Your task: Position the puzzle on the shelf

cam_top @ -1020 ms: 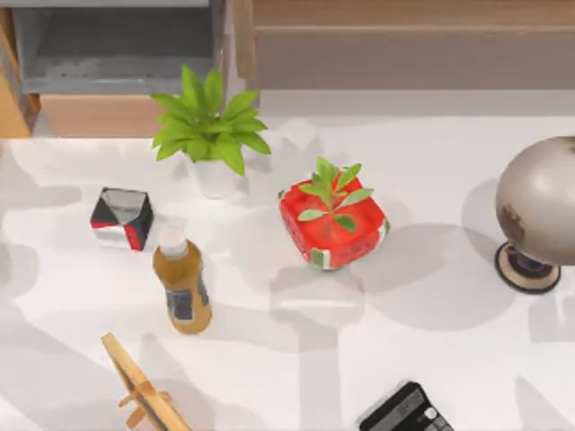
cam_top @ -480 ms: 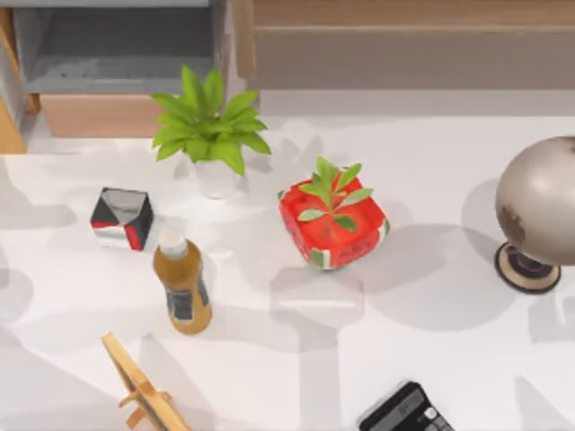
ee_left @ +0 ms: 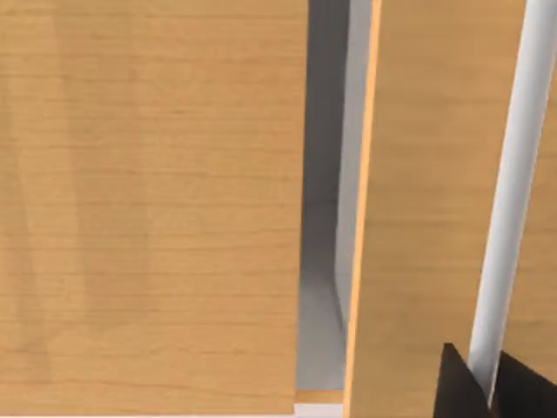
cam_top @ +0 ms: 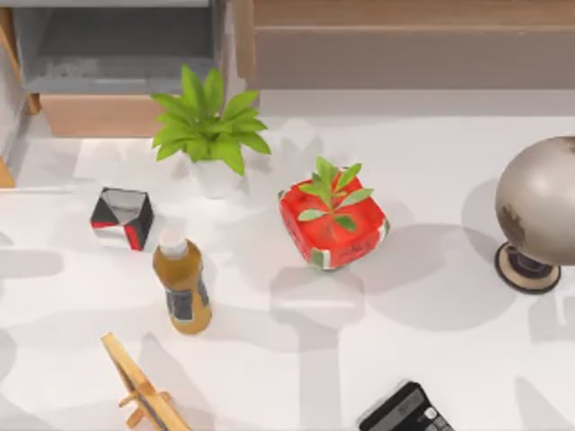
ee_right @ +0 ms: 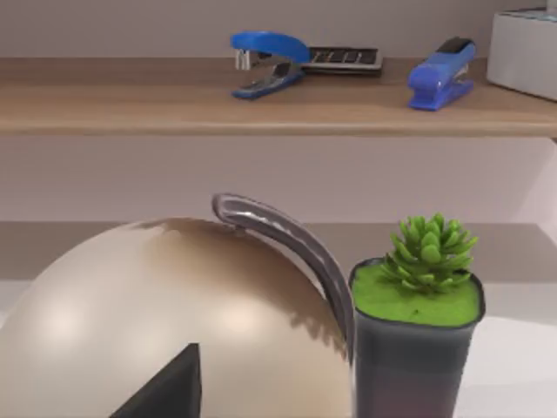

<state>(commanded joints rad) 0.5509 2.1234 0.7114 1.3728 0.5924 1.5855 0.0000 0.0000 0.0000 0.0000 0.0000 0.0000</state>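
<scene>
Top view: the shelf (cam_top: 404, 16) runs along the far edge of the white surface (cam_top: 431, 305), its grey-brown panel below the ledge. A dark-labelled bottle (cam_top: 182, 287) stands on the surface, its writing too small to read, just beside a black-red-white cube (cam_top: 121, 218). A red cube planter (cam_top: 332, 220) sits mid-surface, with a leafy plant in a white pot (cam_top: 208, 126) behind it.

From where the right tool (ee_right: 165, 392) hangs, a pale globe (ee_right: 174, 322) sits directly ahead and very near. A succulent in a dark pot (ee_right: 418, 331) stands beside the globe, and the shelf lies well beyond both, carrying two blue staplers (ee_right: 265, 61).

The left tool (ee_left: 486, 390) faces light wood panels (ee_left: 148, 200) up close, with a grey gap between them.

Whether either tool is apart or together, I cannot tell.
</scene>
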